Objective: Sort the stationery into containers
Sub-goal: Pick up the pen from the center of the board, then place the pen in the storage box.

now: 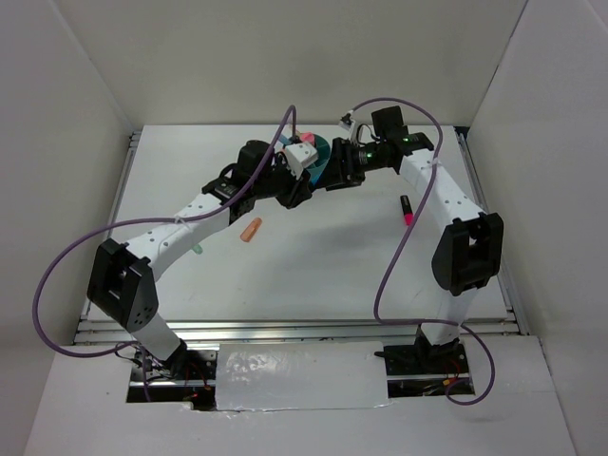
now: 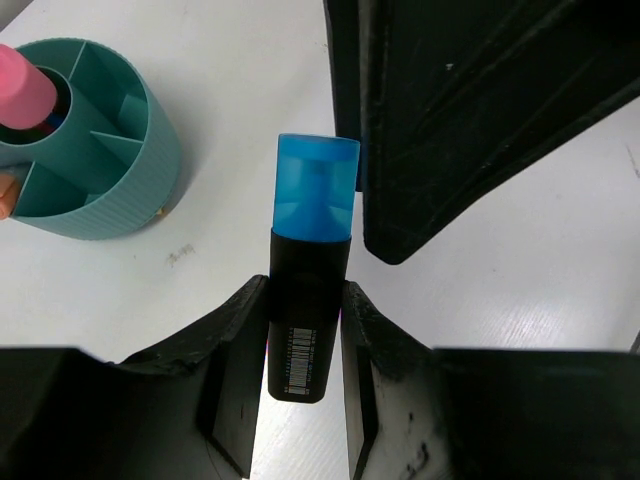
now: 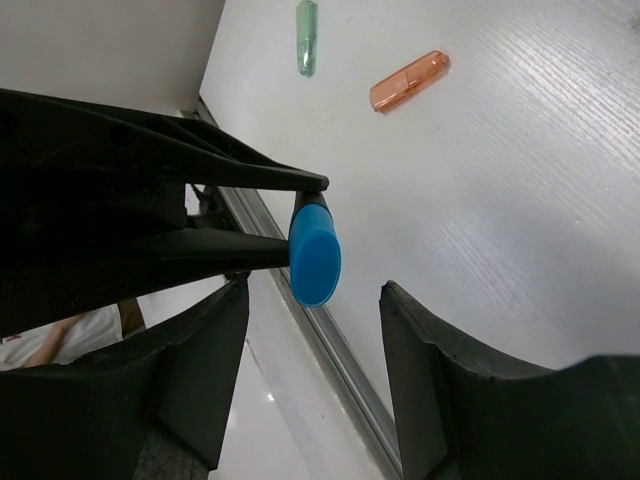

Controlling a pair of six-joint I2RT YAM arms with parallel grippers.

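Observation:
My left gripper (image 2: pixel 305 295) is shut on a black marker with a blue cap (image 2: pixel 315 195), held above the table with the cap pointing away. The teal organizer cup (image 2: pixel 110 190) stands to its upper left, with a pink marker (image 2: pixel 22 85) in the centre well. My right gripper (image 3: pixel 315 295) is open, and the blue cap (image 3: pixel 315 255) sits between its fingers without touching them. In the top view both grippers (image 1: pixel 302 190) (image 1: pixel 337 176) meet at the back centre, in front of the partly hidden cup (image 1: pixel 321 150).
An orange stub (image 1: pixel 251 229) and a mint green pen (image 1: pixel 199 249) lie on the table left of centre; both show in the right wrist view (image 3: pixel 408 81) (image 3: pixel 306 37). A pink and black marker (image 1: pixel 406 209) lies to the right. White walls enclose the table.

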